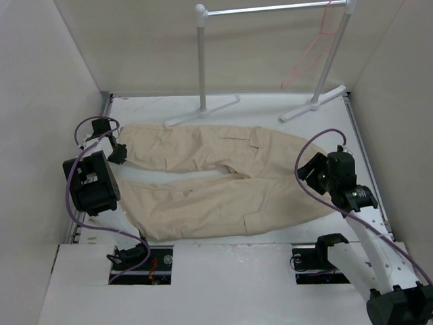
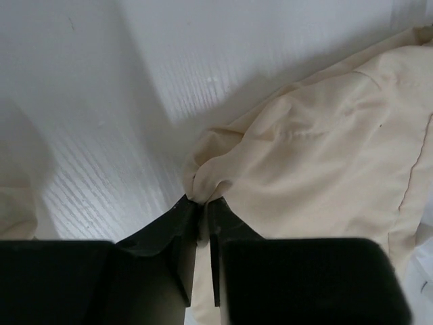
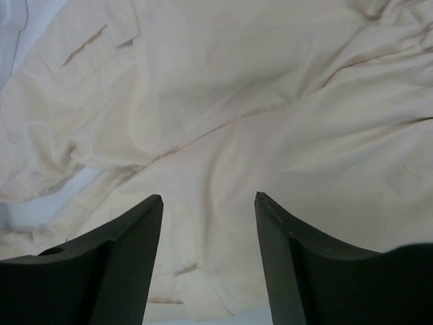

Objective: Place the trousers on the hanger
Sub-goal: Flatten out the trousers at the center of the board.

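Across the white counter (image 1: pixel 264 108), boxed in by pale wall panels, the trousers (image 1: pixel 223 183) lie flat with their long axis running left to right: cuffs to the left, waist to the right. The left jaws are pinched onto a fold of cloth at the cuff end. The right jaws stand wide above the waist end. Black arms hide part of both ends. Farther back, the pink wire hanger (image 1: pixel 306 62) hangs from a white pipe rack (image 1: pixel 201 61), faint against the wall, its hook hard to make out.
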